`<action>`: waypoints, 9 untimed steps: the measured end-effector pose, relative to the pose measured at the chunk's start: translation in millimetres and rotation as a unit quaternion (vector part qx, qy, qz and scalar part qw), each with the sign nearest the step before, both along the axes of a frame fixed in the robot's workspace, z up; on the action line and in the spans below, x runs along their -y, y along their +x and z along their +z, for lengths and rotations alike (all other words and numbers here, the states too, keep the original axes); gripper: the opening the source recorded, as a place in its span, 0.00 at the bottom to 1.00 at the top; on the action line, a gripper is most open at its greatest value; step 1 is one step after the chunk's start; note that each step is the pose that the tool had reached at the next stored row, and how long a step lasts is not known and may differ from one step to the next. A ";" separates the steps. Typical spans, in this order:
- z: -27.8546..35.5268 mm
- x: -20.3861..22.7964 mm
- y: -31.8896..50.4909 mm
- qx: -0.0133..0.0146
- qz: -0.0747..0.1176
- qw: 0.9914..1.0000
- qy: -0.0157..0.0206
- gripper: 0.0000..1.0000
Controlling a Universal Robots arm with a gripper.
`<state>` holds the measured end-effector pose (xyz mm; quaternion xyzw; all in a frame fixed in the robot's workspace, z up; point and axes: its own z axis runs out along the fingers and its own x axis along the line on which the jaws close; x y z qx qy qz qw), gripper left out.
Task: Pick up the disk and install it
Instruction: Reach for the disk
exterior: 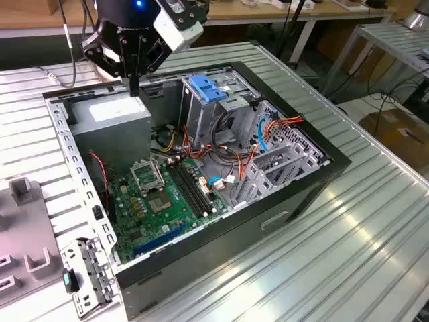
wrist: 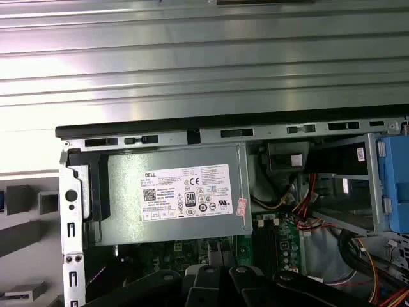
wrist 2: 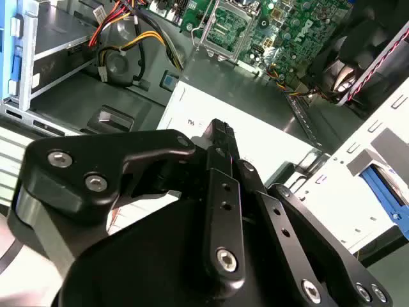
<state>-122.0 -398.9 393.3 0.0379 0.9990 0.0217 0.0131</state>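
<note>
Ribbed metal table [exterior: 375,221] — gripper [exterior: 134,87], jaws closed, hovers over the grey box [exterior: 110,117].

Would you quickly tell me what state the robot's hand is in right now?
Hand: closed, holding nothing, above the grey power supply.

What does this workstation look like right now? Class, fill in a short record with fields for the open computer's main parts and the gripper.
case: black, open, lying on the ribbed metal table
power supply: grey box with a white sticker, in the case's corner at the exterior view's left
drive cage: metal, blue handle on top, upright beside the power supply
motherboard: green, flat on the case floor
gripper: fingers shut, holding nothing, pointing down over the power supply; contact unclear
</note>
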 end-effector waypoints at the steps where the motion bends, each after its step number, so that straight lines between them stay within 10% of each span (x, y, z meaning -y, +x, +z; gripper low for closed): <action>1: 0.0 0.0 0.0 0.000 0.000 1.000 0.000 0.11; 9: 0.0 0.0 -2.4 0.000 0.000 1.000 0.000 0.11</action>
